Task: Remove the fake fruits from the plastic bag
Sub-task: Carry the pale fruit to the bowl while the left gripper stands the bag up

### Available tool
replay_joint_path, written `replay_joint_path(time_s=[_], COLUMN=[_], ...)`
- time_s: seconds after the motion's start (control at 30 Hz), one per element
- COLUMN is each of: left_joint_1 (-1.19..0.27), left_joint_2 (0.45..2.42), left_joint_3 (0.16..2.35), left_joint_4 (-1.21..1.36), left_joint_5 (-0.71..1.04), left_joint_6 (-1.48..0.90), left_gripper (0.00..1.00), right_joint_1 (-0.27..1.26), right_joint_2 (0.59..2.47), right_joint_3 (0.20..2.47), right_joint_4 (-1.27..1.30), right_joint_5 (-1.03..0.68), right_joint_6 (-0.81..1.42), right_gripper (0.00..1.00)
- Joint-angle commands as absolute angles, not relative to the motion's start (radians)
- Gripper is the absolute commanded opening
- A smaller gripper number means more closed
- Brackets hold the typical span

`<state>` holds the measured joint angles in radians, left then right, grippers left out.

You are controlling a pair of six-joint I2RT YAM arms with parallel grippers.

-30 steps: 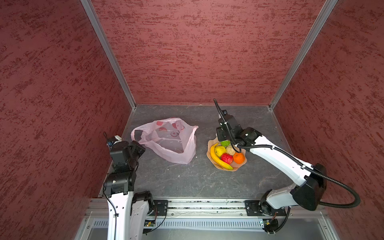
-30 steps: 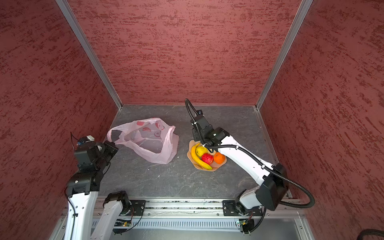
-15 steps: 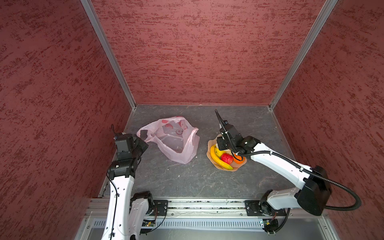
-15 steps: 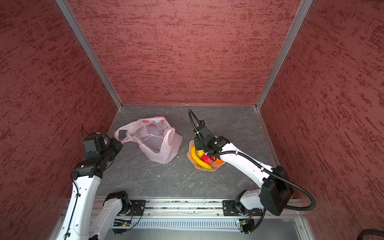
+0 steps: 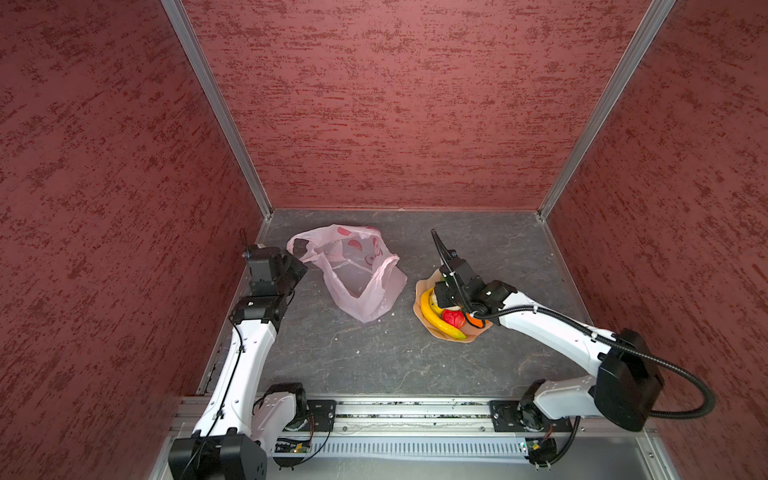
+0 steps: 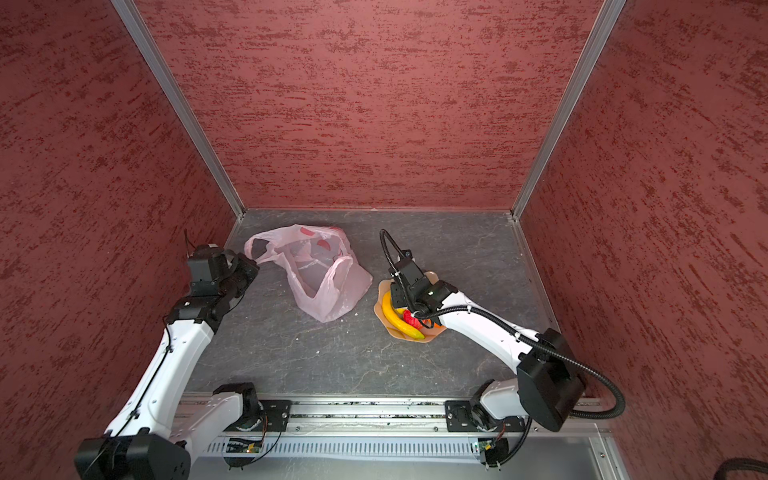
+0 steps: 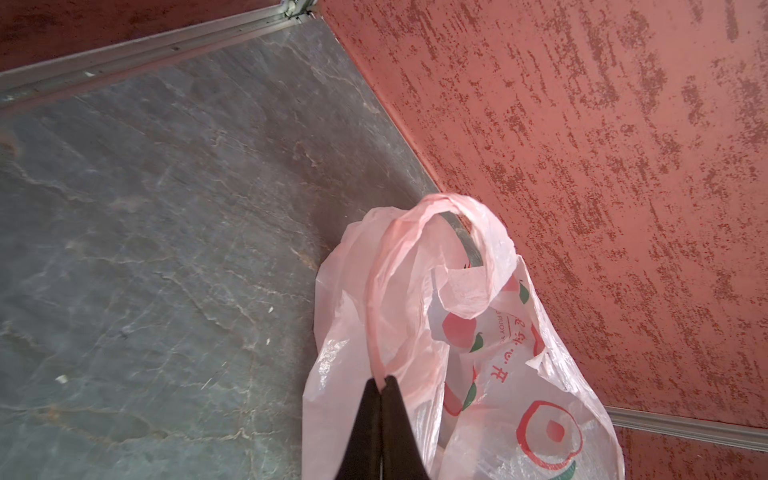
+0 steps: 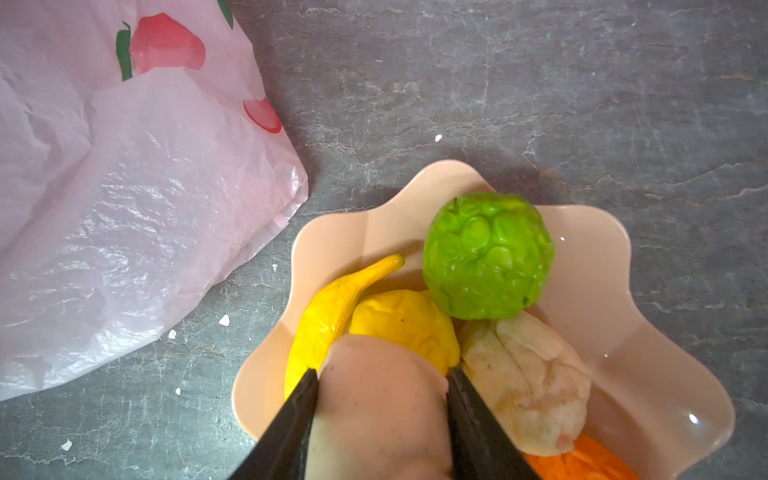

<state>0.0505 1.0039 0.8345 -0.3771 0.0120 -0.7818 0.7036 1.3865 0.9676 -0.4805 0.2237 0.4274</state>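
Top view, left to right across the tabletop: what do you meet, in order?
From the left: left gripper, shut on a bag handle → bag → dish holding fruits.

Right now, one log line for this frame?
left hand: shut on plastic bag handle | right hand: gripping pinkish fruit over peach dish | banana, green fruit: in dish

left arm (image 5: 245, 353), right arm (image 5: 552, 328): white shells, black joints. Black tapered fingers (image 7: 365, 428). Black corrugated conduit (image 5: 702, 399) loops back from right claw (image 8: 382, 370).
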Motion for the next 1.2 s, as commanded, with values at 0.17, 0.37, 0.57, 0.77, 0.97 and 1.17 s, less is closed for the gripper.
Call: replay_joint_path(time_s=[0.17,0.37,0.57,0.77,0.97,1.17], left_joint_1=[-0.032,-0.052,-0.058,-0.062,-0.061,-0.046], left_joint_2=[1.155,1.258,1.35,1.441,1.542,1.614], left_joint_3=[0.92,0.987,1.063,1.147,1.254,1.355], left_joint_4=[-0.173,-0.093,-0.053,-0.028,-0.028,-0.053], left_joint_5=[-0.064,-0.052,-0.039,-0.016,0.008,0.032], left_joint_6=[-0.818,-0.821,-0.815,-0.812,-0.777,-0.757], left_gripper=[0.0,0.0,0.0,0.0,0.0,0.0], right_joint_1=[0.673,0.66,0.655,0.652,0.651,0.647], right_joint_2=[1.346,1.328,1.308,1.29,1.276,1.284], right_joint_3=[0.899,0.866,0.859,0.858,0.854,0.841], right_joint_4=[-0.414,-0.394,-0.394,-0.403,-0.414,-0.407], right_joint_5=[0.203,0.2,0.201,0.199,0.208,0.21], right_joint_6=[0.469,0.472,0.469,0.465,0.465,0.469], right_gripper=[0.25,0.31,0.46,0.51,0.53,0.53])
